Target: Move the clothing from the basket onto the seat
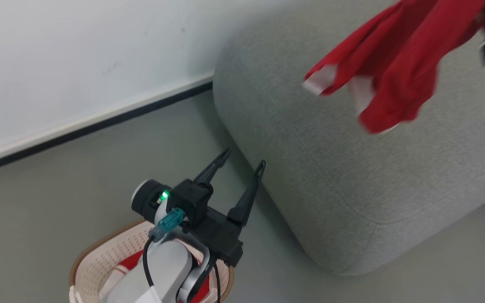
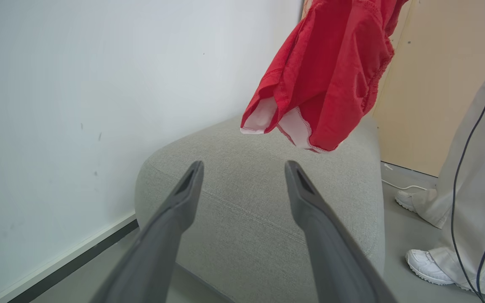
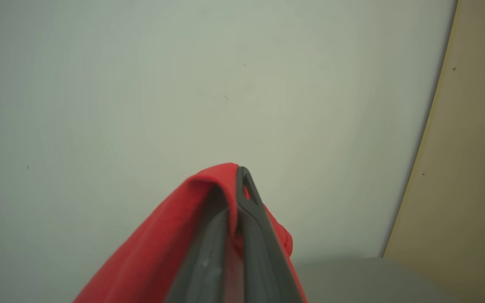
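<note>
Your right tool (image 3: 237,185) pinches red white-lined garment (image 1: 394,63) above grey woven sofa (image 1: 331,176) | your left tool (image 1: 244,158) gapes empty near cream perforated brown-rimmed basket (image 1: 99,250) | basket holds red-and-white clothing (image 1: 129,261)

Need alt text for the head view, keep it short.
A red garment hangs in the air over a grey sofa. At lower left, the open, empty left hand hovers above a white basket on the floor, which holds more red clothing.
</note>
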Motion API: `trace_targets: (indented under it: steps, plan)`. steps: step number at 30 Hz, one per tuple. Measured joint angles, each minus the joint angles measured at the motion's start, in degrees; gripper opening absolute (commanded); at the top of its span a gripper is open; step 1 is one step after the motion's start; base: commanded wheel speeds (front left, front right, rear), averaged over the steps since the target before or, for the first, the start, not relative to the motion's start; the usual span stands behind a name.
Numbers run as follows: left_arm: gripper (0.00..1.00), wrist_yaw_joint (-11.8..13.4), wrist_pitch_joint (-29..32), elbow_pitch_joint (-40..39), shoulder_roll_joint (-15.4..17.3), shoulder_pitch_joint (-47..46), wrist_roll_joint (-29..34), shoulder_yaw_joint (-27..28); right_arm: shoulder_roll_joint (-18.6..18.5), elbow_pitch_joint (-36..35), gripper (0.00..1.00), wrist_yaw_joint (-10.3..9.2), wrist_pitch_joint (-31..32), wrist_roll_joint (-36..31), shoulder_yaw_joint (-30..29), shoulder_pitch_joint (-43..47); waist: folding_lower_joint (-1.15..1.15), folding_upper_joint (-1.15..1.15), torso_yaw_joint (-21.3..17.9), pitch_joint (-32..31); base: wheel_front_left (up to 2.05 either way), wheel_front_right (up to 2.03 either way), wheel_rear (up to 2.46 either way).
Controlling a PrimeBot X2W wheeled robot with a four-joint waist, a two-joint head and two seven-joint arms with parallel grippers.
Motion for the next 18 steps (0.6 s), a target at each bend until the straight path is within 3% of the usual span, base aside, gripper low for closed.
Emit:
trace_targets:
  steps: [4, 11, 18]
  plan:
    - [1.0, 0.25, 1.33, -2.68, 1.69, -2.37, 1.76, 0.22, -3.15, 3.98, 0.0, 0.27, 0.93, -0.16, -2.49, -8.77, 0.0, 0.0, 2.52, 3.74, 0.0, 0.0, 0.0]
    - [1.0, 0.67, 2.5, -6.08, 2.56, -5.19, 3.3, 0.38, -5.56, 8.48, 0.0, 0.76, 1.64, -0.51, -3.45, -15.31, 0.01, 0.0, 5.43, 8.63, 0.0, 0.0, 0.0]
    - [1.0, 0.99, 4.58, -9.18, 5.04, -7.04, 4.53, 0.7, -5.94, 13.12, 0.0, 0.31, 2.41, -0.88, -3.7, -21.74, 0.0, 0.01, 7.84, 14.85, 0.0, 0.0, 0.0]
